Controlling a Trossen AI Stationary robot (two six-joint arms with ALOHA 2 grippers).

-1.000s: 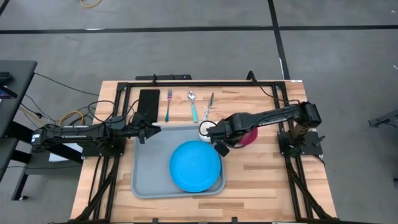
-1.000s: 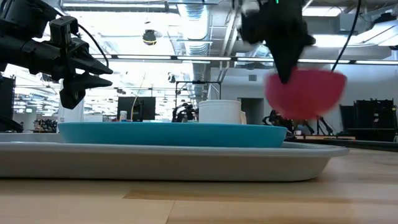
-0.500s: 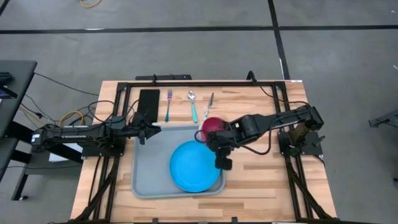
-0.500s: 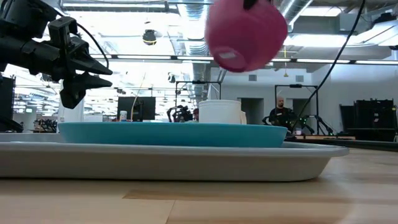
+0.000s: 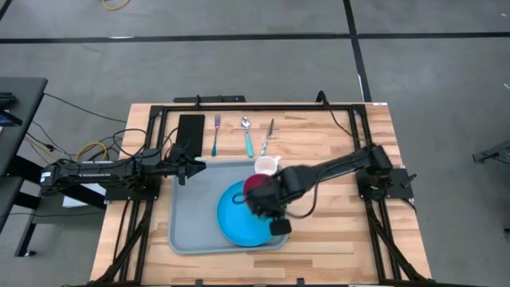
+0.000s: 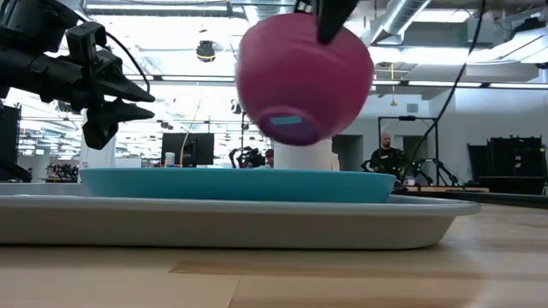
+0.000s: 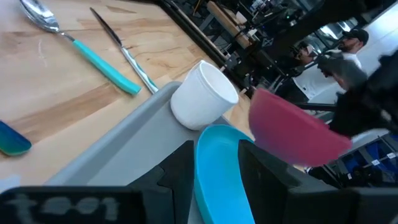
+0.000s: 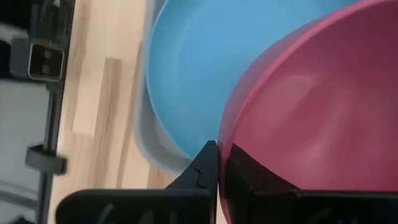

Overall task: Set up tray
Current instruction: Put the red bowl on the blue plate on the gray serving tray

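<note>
The light grey-blue tray [image 5: 190, 217] lies on the wooden table with a round blue plate [image 5: 239, 225] on it and a white cup [image 5: 266, 165] in its far right corner. My right gripper [image 5: 260, 193] is shut on a pink bowl [image 6: 304, 75], which hangs above the plate. My left gripper [image 5: 194, 168] stands open above the tray's far left corner, nothing between its fingers [image 7: 267, 177]. My right gripper pinches the pink bowl's rim [image 8: 224, 142], one finger [image 8: 207, 163] outside the wall and the other inside. The fingers come from above, pointing steeply down. The bowl hangs clear above the blue plate, tilted, its foot [image 6: 287, 121] turned partly toward the table's near edge.
Beyond the tray's far edge lie a black napkin [image 5: 190, 130], a fork [image 5: 216, 132], a spoon [image 5: 248, 135] and a knife [image 5: 268, 134] in a row. Bare wood stretches to the right of the tray [image 5: 343, 231]. A person stands in the room behind [image 6: 387, 156].
My right gripper has carried the pink bowl from beside the tray's right edge toward the table's left, past the white cup, then toward the near edge over the blue plate. Its wrist has rolled and the bowl has turned with it. My left arm kept still.
</note>
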